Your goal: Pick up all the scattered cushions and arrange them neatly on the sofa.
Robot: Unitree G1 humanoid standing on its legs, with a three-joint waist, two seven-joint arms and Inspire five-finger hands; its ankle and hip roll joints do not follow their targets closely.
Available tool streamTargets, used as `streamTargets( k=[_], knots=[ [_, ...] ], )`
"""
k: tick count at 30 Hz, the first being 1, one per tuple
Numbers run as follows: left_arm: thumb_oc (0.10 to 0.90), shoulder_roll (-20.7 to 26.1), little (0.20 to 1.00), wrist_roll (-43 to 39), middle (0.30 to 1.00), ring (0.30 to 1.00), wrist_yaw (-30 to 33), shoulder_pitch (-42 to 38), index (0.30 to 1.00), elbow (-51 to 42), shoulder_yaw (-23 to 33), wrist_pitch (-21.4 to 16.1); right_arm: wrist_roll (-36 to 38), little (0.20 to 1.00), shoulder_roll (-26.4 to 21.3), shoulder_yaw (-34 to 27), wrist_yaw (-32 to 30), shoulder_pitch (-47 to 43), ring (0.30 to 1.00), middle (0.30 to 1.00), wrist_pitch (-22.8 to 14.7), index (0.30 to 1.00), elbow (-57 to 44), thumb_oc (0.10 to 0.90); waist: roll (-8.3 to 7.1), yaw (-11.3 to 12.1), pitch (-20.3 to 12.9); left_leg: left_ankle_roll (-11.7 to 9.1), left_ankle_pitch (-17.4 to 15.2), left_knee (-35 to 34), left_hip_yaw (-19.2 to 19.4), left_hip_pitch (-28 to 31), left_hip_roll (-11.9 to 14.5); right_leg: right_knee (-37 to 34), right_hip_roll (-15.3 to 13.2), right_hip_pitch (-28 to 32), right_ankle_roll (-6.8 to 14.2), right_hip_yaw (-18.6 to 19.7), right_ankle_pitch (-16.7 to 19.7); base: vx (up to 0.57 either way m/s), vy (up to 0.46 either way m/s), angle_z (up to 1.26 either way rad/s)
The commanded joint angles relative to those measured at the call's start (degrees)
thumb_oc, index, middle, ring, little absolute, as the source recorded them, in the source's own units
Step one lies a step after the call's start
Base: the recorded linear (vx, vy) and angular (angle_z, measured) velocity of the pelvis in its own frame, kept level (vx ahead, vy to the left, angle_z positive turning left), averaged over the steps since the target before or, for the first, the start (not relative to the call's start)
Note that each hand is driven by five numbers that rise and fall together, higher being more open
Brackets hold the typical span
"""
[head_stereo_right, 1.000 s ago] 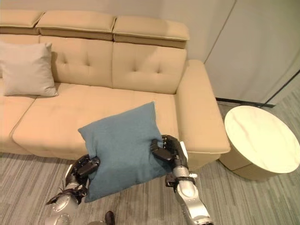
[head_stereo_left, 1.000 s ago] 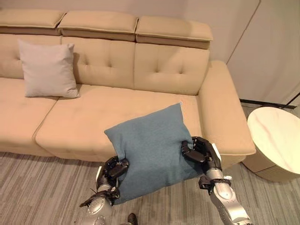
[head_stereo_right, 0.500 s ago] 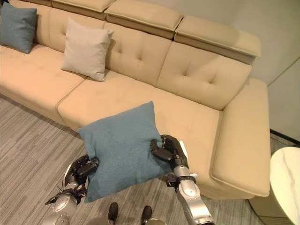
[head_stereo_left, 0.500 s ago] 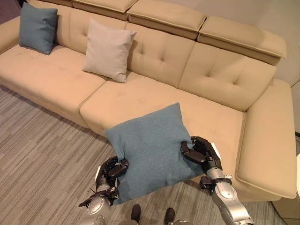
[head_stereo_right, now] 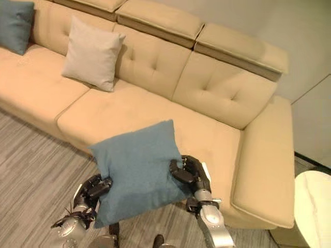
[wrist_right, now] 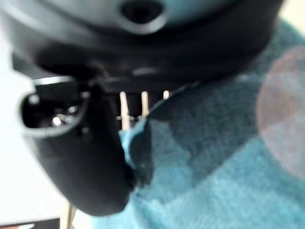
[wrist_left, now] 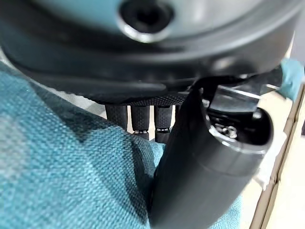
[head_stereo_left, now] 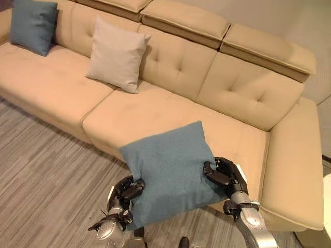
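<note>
i hold a blue cushion (head_stereo_left: 170,175) between my two hands, lifted clear of the grey carpet (head_stereo_left: 46,160) and tilted with one corner pointing up toward the backrest. my left hand (head_stereo_left: 128,190) pinches its lower left edge, thumb on top and fingers (wrist_left: 143,119) curled under the fabric. my right hand (head_stereo_left: 223,174) is clamped on the opposite edge in the same way, thumb pressing into the cloth. just beyond my hands lies the seat of the beige sofa (head_stereo_left: 170,108), and the cushion's far corner overlaps its front edge. well past my left hand, a light beige cushion (head_stereo_left: 116,54) leans upright against the backrest, and farther off still to that side a second blue cushion (head_stereo_left: 32,26) stands at the sofa's far end.
</note>
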Motion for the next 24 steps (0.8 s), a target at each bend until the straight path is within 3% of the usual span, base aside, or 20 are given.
streamTargets(
  k=[1, 2, 5, 9, 13, 15, 16, 17, 18, 20, 22, 24],
  knots=[
    [0.4, -0.7, 0.3, 4.66, 0.3, 0.3, -6.08, -3.7, 0.3, -11.62, -0.21, -6.58, 2.3, 0.3, 2.16, 1.89, 4.34, -8.36, 0.3, 0.3, -8.66, 0.3, -9.43, 0.4, 1.37, 1.22, -3.97, -0.95, -9.13, 4.18, -1.33, 2.91, 1.33, 10.18, 2.42, -4.01, 3.57, 1.31, 3.75, 0.22, 0.257, -0.32],
    [0.4, -0.68, 0.3, 4.87, 0.3, 0.3, -6.28, -3.37, 0.3, -11.65, -0.01, -6.57, 2.12, 0.3, 2.49, 2.11, 4.82, -8.1, 0.3, 0.3, -8.49, 0.3, -9.49, 0.4, 1.66, 1.01, -3.79, -0.38, -9.98, 3.83, -1.3, 4.64, 0.94, 11.82, 2.27, -5.91, 3.63, 1.41, 4.21, 0.21, 0.165, -0.26],
    [0.4, -1.26, 0.3, 4.65, 0.3, 0.3, -6.62, -2.52, 0.3, -11.37, -0.07, -6.48, 1.58, 0.3, 1.98, 2.19, 4.97, -8.23, 0.3, 0.3, -8.35, 0.3, -9.32, 0.4, 1.66, 0.46, -3.99, -0.12, -10.73, 2.27, -1.89, 6.97, -0.07, 6.7, 3.65, -7.38, 2.48, 1.34, 3.53, 0.19, 0.066, -0.06],
    [0.4, -1.75, 0.3, 4.48, 0.3, 0.3, -6.43, -2.8, 0.3, -10.8, 0.14, -6.48, 1.9, 0.3, 2.04, 2.14, 4.62, -8.53, 0.3, 0.3, -8.57, 0.3, -9.4, 0.4, 1.18, 0.12, -3.53, -0.37, -12.09, 2.1, -2.27, 8.62, -1.16, -1.79, 2.64, -9.41, 2.92, -2.67, 6.58, 0.18, -0.012, 0.14],
    [0.4, -3.39, 0.3, 3.67, 0.3, 0.3, -7.94, -3.78, 0.3, -9.28, -0.86, -6.84, 1.61, 0.3, 1.74, 0.22, 4.65, -6.5, 0.3, 0.3, -8.9, 0.3, -9.19, 0.4, 0.28, -1.27, -4.98, -2.67, -14.25, 4.71, -3.05, 9.67, -1.68, -5.89, 4.03, -6.65, 2.17, -1.36, 6.54, 0.22, -0.07, 0.23],
    [0.4, -3.59, 0.3, 3.57, 0.3, 0.3, -8.47, -3.85, 0.3, -9.01, -1.36, -6.72, 1.84, 0.3, 1.47, -0.15, 4.62, -5.88, 0.3, 0.3, -8.99, 0.3, -9.18, 0.4, 0.16, -1.88, -5.44, -3.64, -14.39, 7.89, -2.77, 9.16, -0.93, -7.18, 4.31, -4.96, 1.66, -2.26, 6.4, 0.16, -0.112, 0.72],
    [0.4, -4.03, 0.3, 3.54, 0.3, 0.3, -8.79, -4.0, 0.3, -8.96, -2.25, -6.4, 2.27, 0.3, 0.83, -1.01, 4.4, -5.12, 0.3, 0.3, -9.08, 0.3, -9.47, 0.4, -0.13, -2.69, -5.37, -6.24, -12.02, 18.77, -1.66, 5.16, 1.36, -8.78, 4.9, -2.24, 0.33, -2.64, 6.11, 0.15, -0.163, 0.91],
    [0.4, -4.32, 0.3, 3.58, 0.3, 0.3, -8.76, -3.97, 0.3, -9.02, -2.58, -6.06, 2.61, 0.3, 0.05, -1.12, 3.93, -5.12, 0.3, 0.3, -9.16, 0.3, -9.51, 0.4, -0.3, -2.53, -4.58, -7.5, -10.16, 27.55, -1.15, 1.0, 3.2, -10.06, 5.62, -0.37, -1.19, -2.46, 5.39, 0.17, -0.171, 0.65],
    [0.4, -4.52, 0.3, 3.52, 0.3, 0.3, -8.64, -3.92, 0.3, -8.93, -2.34, -6.0, 2.96, 0.3, -0.12, -1.03, 3.82, -5.08, 0.3, 0.3, -9.09, 0.3, -9.42, 0.4, -0.26, -2.34, -4.48, -7.19, -10.05, 28.79, -0.94, 0.01, 3.78, -10.58, 5.97, 0.31, -1.66, -2.41, 4.87, 0.09, -0.084, -0.03],
    [0.4, -4.62, 0.3, 3.45, 0.3, 0.3, -8.74, -3.7, 0.3, -9.11, -2.13, -5.67, 3.29, 0.3, -0.37, -1.05, 3.95, -5.02, 0.3, 0.3, -8.91, 0.3, -9.42, 0.4, -0.57, -1.95, -4.22, -6.28, -10.6, 28.25, -1.94, -2.25, 4.11, -11.39, 6.08, 1.05, -1.81, -1.53, 4.27, 0.09, -0.008, -0.53],
    [0.4, -4.38, 0.3, 3.77, 0.3, 0.3, -8.97, -3.53, 0.3, -9.21, -2.43, -5.42, 3.51, 0.3, -0.39, -1.33, 3.69, -4.93, 0.3, 0.3, -9.05, 0.3, -9.28, 0.4, -1.14, -1.49, -4.23, -5.21, -12.25, 21.62, -3.44, -3.5, 4.08, -12.08, 5.97, 1.93, -1.31, -0.15, 3.72, 0.14, 0.044, -0.52],
    [0.4, -4.44, 0.3, 3.59, 0.3, 0.3, -8.79, -3.81, 0.3, -9.22, -2.55, -5.52, 3.62, 0.3, -0.43, -1.15, 3.53, -5.16, 0.3, 0.3, -8.98, 0.3, -8.84, 0.4, -0.82, -0.84, -4.05, -5.53, -9.93, 16.13, -5.75, -5.15, 3.51, -12.66, 6.57, 2.69, -1.22, 1.03, 3.23, 0.1, 0.074, -0.37]
  ],
)
